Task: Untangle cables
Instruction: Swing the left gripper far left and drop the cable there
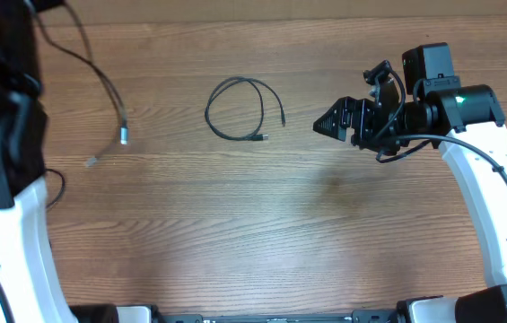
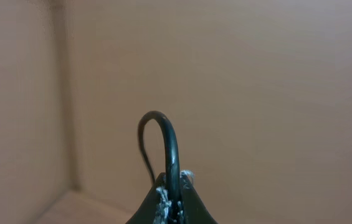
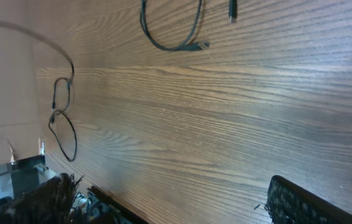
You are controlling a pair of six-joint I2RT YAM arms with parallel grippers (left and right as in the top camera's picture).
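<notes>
My left pincer (image 2: 174,190) is clamped fully shut on one black cable (image 2: 171,146), which arches above its tips. A second, coiled cable (image 1: 237,109) lies on the table (image 1: 235,233) at centre. To its right, near but apart, my right pincer (image 1: 327,125) stands wide open and empty.

A brown wood-grain table (image 1: 262,224) spreads beneath the right pincer (image 1: 325,124). Beyond the left pincer (image 2: 174,190) stands a plain beige wall (image 2: 256,74), evenly lit.
</notes>
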